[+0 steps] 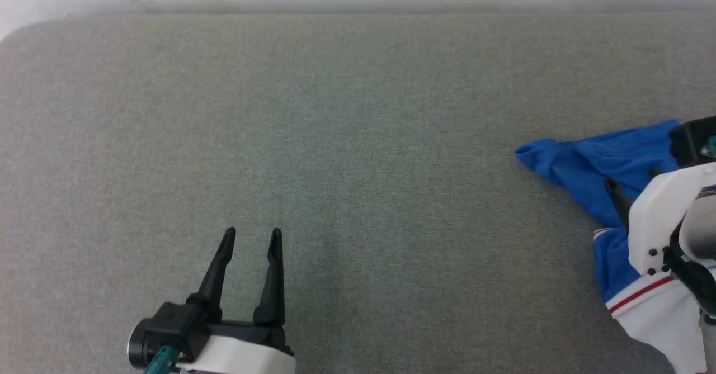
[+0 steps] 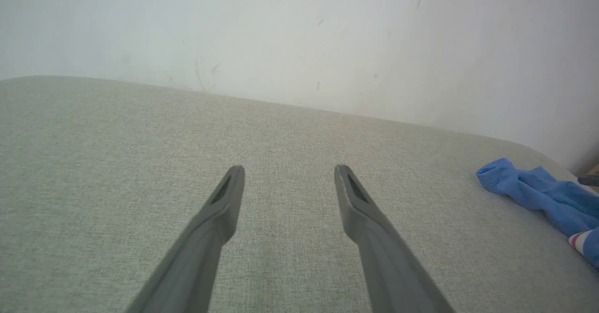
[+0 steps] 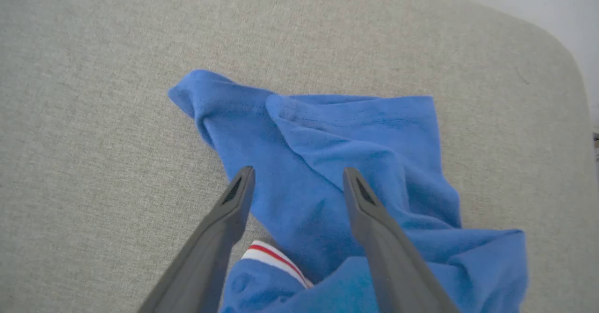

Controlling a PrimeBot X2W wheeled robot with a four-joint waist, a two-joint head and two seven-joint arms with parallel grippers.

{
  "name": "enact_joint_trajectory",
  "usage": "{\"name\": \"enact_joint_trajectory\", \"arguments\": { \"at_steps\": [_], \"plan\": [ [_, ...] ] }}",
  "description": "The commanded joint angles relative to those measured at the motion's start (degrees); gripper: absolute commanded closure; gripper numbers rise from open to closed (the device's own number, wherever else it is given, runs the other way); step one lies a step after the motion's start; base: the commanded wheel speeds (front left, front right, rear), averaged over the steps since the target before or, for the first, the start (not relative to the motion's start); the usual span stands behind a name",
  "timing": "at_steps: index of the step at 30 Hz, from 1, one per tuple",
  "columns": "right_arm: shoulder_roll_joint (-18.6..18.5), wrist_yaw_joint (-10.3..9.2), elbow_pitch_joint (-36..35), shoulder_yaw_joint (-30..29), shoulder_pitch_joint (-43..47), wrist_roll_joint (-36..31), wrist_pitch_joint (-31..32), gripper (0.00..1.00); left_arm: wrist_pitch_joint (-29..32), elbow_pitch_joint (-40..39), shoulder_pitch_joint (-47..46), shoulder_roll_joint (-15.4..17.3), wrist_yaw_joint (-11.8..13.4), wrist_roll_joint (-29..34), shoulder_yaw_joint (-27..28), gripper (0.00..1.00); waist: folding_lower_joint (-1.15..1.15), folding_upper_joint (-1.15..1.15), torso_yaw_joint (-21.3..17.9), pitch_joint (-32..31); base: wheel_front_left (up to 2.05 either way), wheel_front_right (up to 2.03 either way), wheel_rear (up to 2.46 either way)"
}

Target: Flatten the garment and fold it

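The garment lay crumpled at right edge of frame on the grey surface. The right pincer stood with fingers apart over its blue folds, gripping nothing. The left pincer, lower left, spread and empty

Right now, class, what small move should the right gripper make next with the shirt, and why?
Probably lower the right gripper and close on the shirt: the gripper is open directly over it, and the shirt lies crumpled, not yet flat.

Grey surface open; crumpled garment heaped far right.
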Motion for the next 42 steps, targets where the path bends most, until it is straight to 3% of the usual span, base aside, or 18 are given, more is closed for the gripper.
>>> {"name": "enact_joint_trajectory", "arguments": {
  "at_steps": [1,8,9,10,11,18,22,28,35,36,37,38,42],
  "plan": [
    [-0.75,-0.05,1.28,1.11,-1.17,-0.2,0.71,0.0,-0.42,0.22,-1.4,-0.32,-0.65,0.21,-0.13,0.0,-0.01,-0.01,2.31,3.26,0.0,0.0,0.0],
    [-2.93,-0.05,9.05,3.83,-1.79,0.97,5.07,0.0,-0.63,1.49,-3.79,-1.11,-1.42,0.54,-0.91,0.0,-0.01,-0.01,3.84,4.94,0.0,0.0,0.0],
    [-2.95,-0.05,9.87,3.45,-1.75,0.93,5.11,0.08,-0.64,1.65,-3.98,-1.2,-1.48,0.58,-1.0,0.0,-0.01,-0.01,3.99,4.96,0.0,0.0,0.0],
    [-2.85,-0.05,10.58,2.88,-1.71,0.58,4.85,0.79,-0.66,1.79,-4.12,-1.29,-1.51,0.6,-1.05,0.0,-0.01,-0.01,4.14,4.9,0.0,0.0,0.0],
    [-2.76,-0.05,11.06,2.66,-1.65,0.25,4.48,1.0,-0.68,1.93,-4.18,-1.37,-1.52,0.61,-1.08,0.0,-0.01,-0.01,4.26,4.79,0.0,0.0,0.0],
    [-1.28,-0.05,8.08,2.17,-4.45,1.77,-1.97,1.0,-0.75,3.15,-2.94,-1.48,-1.34,0.46,-0.73,0.0,-0.01,-0.01,4.19,1.03,0.0,0.0,0.0],
    [-0.45,-0.05,3.52,5.2,-9.26,4.05,-3.57,1.0,-0.77,3.33,-1.96,-1.53,-1.31,0.28,-0.62,0.0,-0.01,-0.01,4.13,-2.21,0.0,0.0,0.0],
    [2.77,-0.05,-0.72,14.98,-17.74,6.3,-4.5,1.0,-0.78,3.04,-0.9,-1.44,-1.35,0.17,-0.97,0.0,-0.01,-0.01,4.79,-4.3,0.0,0.0,0.0],
    [9.0,-0.05,6.53,28.61,-13.21,9.86,-6.27,1.0,-0.79,3.14,0.16,-1.45,-1.3,-0.28,-1.21,0.0,-0.01,-0.01,6.25,-3.58,0.0,0.0,0.0],
    [9.56,-0.05,8.33,29.4,-12.21,10.11,-7.1,0.89,-0.79,3.25,0.13,-1.48,-1.35,-0.34,-1.31,0.0,-0.01,-0.01,6.49,-3.48,0.0,0.0,0.0],
    [9.85,-0.05,10.08,30.38,-11.48,10.04,-7.88,0.37,-0.79,3.38,0.07,-1.52,-1.4,-0.39,-1.43,0.0,-0.01,-0.01,6.72,-3.4,0.0,0.0,0.0],
    [9.99,-0.05,11.69,31.33,-10.99,9.86,-8.61,0.0,-0.78,3.54,-0.04,-1.56,-1.44,-0.44,-1.55,0.0,-0.01,-0.01,6.9,-3.37,0.0,0.0,0.0],
    [10.57,-0.05,15.26,31.79,-10.57,9.61,-12.33,0.0,-0.78,4.07,-0.44,-1.71,-1.31,-0.63,-1.72,0.0,-0.01,-0.01,7.1,-3.69,0.0,0.0,0.0]
  ]
}}
